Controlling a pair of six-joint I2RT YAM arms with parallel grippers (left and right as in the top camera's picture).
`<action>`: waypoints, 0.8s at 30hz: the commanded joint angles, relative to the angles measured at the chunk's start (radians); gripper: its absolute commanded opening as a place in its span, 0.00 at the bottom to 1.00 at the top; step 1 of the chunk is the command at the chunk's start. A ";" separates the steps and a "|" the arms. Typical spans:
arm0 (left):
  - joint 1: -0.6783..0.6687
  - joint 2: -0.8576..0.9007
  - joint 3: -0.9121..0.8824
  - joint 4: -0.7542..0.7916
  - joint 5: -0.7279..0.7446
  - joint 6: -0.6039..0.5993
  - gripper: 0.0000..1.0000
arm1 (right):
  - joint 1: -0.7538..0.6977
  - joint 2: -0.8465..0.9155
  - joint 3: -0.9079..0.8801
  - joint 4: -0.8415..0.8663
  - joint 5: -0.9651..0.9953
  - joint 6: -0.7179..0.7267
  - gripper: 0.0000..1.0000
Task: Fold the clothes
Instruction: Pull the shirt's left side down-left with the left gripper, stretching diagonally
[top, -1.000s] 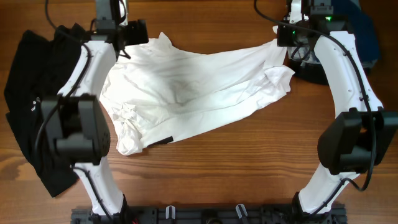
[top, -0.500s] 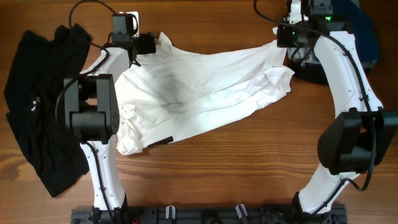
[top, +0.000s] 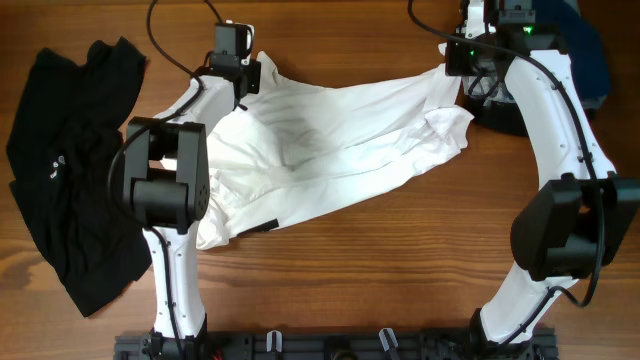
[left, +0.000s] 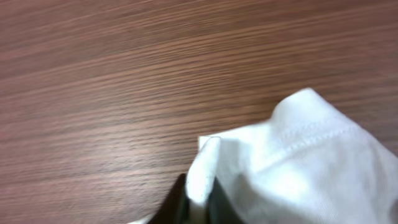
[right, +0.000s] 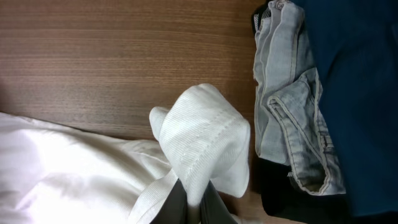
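Two grippers of mine pinch one white cotton T-shirt (top: 330, 140) at opposite ends. The garment spans the upper middle of the overhead frame, above the brown wooden table (top: 380, 270).

My left gripper (top: 248, 78), upper left of centre, is clenched on a folded edge of the fabric. The left wrist view shows a stitched hem bunching up from the dark fingers (left: 174, 208) at the bottom edge, and bare wood grain fills the rest of that frame.

My right gripper (top: 453, 62), at the upper right, is clamped on the other end. In the right wrist view a ribbed fold of white cloth rises from between the fingers at bottom centre.

The shirt's lower part lies rumpled on the table at centre left, its lowest corner reaching towards the lower left. A small dark label shows at that bottom edge.

A crumpled black cloth heap (top: 65, 170) fills the left edge of the overhead frame, on the far side of my left arm from the shirt. A dark blue garment (top: 595, 60) sits in the upper right corner. Pale blue denim jeans (right: 286, 106) lie against it, just beside the fold my right gripper holds.
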 joint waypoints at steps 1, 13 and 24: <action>0.024 -0.013 0.002 -0.014 -0.139 -0.074 0.04 | 0.001 -0.023 0.019 0.019 0.014 -0.016 0.04; 0.061 -0.300 0.014 -0.241 -0.134 -0.311 0.04 | 0.001 -0.023 0.019 0.024 0.013 0.001 0.04; 0.061 -0.379 0.013 -0.739 -0.027 -0.408 0.04 | -0.003 -0.023 0.009 -0.057 0.009 0.032 0.04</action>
